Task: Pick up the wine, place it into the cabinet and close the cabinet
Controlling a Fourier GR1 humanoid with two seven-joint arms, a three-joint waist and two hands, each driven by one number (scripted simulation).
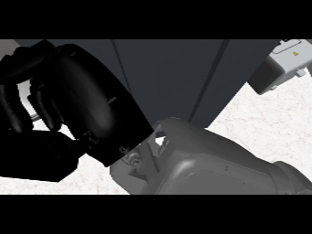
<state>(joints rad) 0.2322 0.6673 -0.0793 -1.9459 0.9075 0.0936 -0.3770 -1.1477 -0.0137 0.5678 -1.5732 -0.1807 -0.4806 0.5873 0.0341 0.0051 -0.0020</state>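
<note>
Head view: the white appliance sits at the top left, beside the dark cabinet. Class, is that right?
Not quite. The white appliance sits at the top right, not the top left, beside the dark cabinet. The head view shows this.

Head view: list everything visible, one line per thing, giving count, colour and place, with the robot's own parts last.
cabinet: one, dark grey-blue, upper middle, with vertical panel seams.
counter: one, white speckled top, at right and along the lower left.
small appliance: one, white and grey box with a small yellow mark, upper right corner.
wine: none visible.
forearm: one, grey, lower middle, coming in from the lower edge.
hand: one, black, large at left, fingers curled; which hand it is and whether it holds anything cannot be told.
</note>
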